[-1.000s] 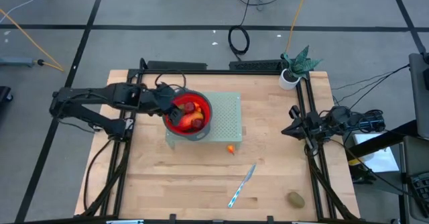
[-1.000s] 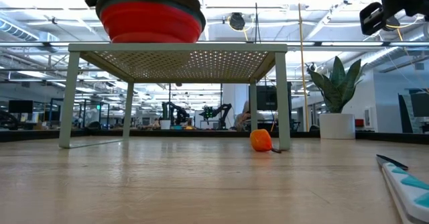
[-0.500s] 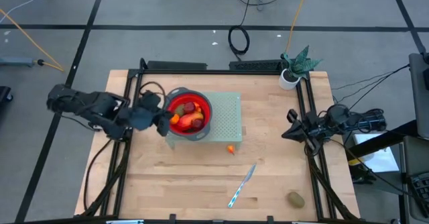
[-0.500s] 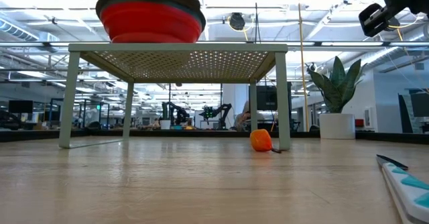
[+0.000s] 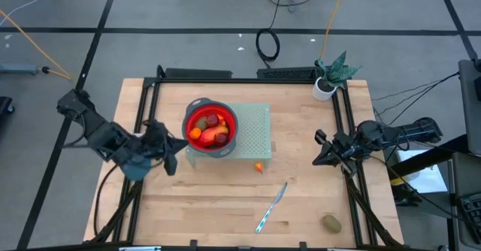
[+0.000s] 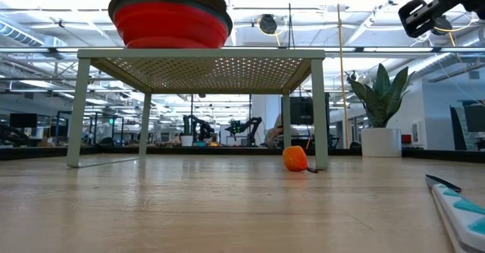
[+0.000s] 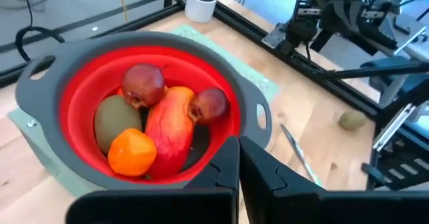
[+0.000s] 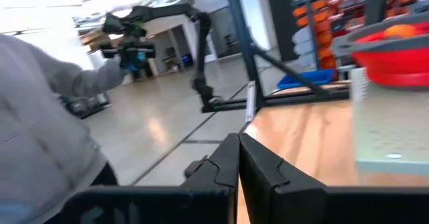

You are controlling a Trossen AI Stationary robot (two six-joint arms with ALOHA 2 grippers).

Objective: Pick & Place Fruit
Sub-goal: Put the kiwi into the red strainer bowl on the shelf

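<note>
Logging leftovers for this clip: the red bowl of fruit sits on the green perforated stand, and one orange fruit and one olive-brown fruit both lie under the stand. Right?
Only partly. The orange fruit lies by the green perforated stand's front leg, but the high view shows the olive-brown fruit far off, near the table's front right corner, beyond the knife. The red bowl does sit on the stand.

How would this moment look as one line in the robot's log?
left gripper: shut, empty, beside red bowl | right gripper: shut, table edge | orange fruit: on table

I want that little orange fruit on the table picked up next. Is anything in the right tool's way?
Nothing visible blocks it. The right tool hangs beside the table's right edge, and only bare wood lies between it and the orange fruit. The knife lies nearer the front.
</note>
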